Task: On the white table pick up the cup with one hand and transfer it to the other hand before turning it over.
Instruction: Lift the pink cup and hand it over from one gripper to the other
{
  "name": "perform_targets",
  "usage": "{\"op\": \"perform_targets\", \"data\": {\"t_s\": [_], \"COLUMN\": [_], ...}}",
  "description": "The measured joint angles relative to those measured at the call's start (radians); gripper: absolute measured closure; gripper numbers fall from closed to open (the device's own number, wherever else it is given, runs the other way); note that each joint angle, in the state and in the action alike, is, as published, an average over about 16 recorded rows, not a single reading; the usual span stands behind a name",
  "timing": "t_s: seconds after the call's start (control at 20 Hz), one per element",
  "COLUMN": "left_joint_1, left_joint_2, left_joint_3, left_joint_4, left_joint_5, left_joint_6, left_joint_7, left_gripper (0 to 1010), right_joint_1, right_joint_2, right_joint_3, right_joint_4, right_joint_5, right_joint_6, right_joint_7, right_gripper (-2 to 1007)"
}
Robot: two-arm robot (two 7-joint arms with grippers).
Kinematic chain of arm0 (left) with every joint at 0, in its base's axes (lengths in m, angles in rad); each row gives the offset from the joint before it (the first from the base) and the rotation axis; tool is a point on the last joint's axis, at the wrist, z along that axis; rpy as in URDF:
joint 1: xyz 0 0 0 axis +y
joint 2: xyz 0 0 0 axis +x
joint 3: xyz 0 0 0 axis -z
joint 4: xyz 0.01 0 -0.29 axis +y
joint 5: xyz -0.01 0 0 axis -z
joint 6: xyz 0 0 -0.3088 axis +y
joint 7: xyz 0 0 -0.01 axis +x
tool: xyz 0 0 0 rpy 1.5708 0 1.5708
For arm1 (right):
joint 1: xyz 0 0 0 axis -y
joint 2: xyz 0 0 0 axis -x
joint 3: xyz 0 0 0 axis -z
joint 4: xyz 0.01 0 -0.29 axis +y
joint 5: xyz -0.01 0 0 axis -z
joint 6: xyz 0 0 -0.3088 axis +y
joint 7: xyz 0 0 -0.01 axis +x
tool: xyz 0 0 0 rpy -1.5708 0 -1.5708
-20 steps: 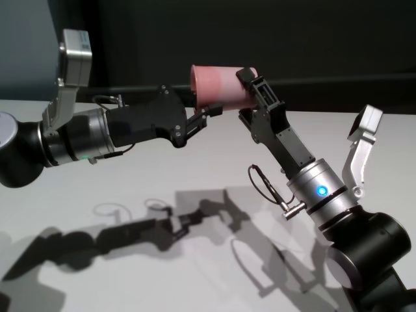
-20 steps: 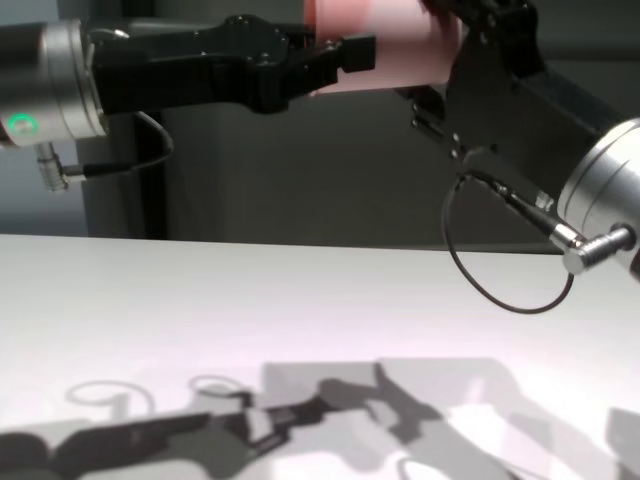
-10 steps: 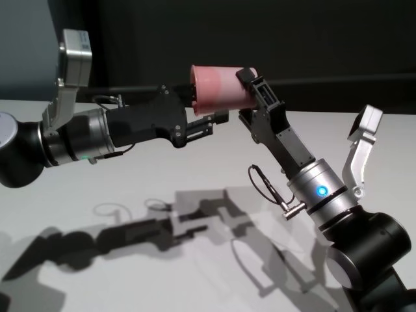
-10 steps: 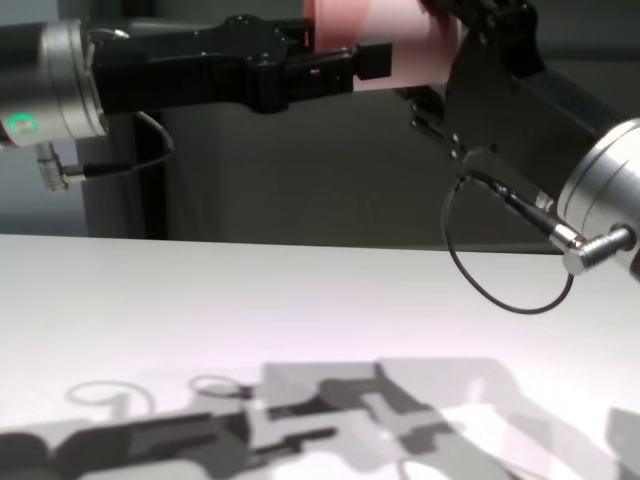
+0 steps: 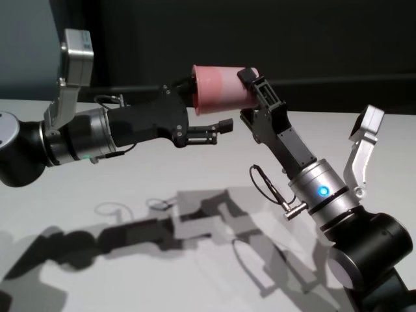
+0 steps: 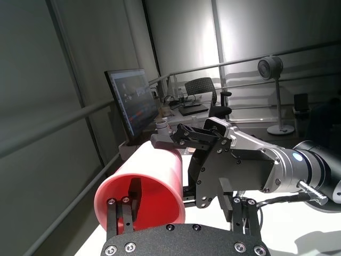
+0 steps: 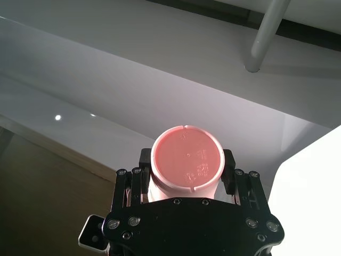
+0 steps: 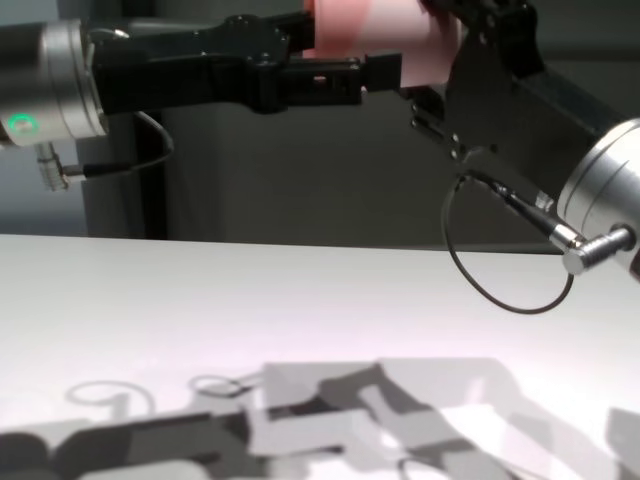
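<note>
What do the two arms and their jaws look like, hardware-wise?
Left gripper: black angular body, silver-grey cylindrical arm with a green light, white boxy wrist housing. Right gripper: black, screw-studded linkages, silver cylinder with a blue light, thin black cable loop, white bracket.

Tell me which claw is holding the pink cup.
The right claw, clamped on the cup near its base. The left claw stands open around the rim end.
</note>
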Motion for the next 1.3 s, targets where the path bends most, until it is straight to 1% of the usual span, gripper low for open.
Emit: {"op": "perform_targets", "data": {"t_s": [0.15, 0.3, 0.55, 0.75, 1.0, 1.15, 1.3], "left_joint_1": [0.000, 0.000, 0.001, 0.008, 0.033, 0.057, 0.091], "left_joint_2": [0.000, 0.000, 0.002, 0.011, 0.037, 0.062, 0.093], "left_joint_3": [0.000, 0.000, 0.000, -0.002, -0.013, -0.027, -0.050], "left_joint_4": [0.000, 0.000, -0.002, -0.012, -0.040, -0.067, -0.101], "left_joint_5": [0.000, 0.000, 0.000, -0.004, -0.016, -0.026, -0.036], "left_joint_6": [0.000, 0.000, -0.001, -0.004, -0.009, -0.013, -0.017], "left_joint_7": [0.000, 0.000, -0.003, -0.007, -0.004, 0.006, 0.031], "left_gripper": [72, 31, 9, 9, 9, 9, 9], "right_joint_1": [0.000, 0.000, 0.000, 0.000, 0.000, 0.000, 0.000], "right_joint_2": [0.000, 0.000, 0.000, 0.000, 0.000, 0.000, 0.000], "right_joint_3": [0.000, 0.000, 0.000, 0.000, 0.000, 0.000, 0.000], "right_joint_4": [0.000, 0.000, 0.000, 0.000, 0.000, 0.000, 0.000], "right_joint_5": [0.000, 0.000, 0.000, 0.000, 0.000, 0.000, 0.000], "right_joint_6": [0.000, 0.000, 0.000, 0.000, 0.000, 0.000, 0.000], "right_joint_7": [0.000, 0.000, 0.000, 0.000, 0.000, 0.000, 0.000], "right_gripper": [258, 258, 258, 258, 258, 258, 258]}}
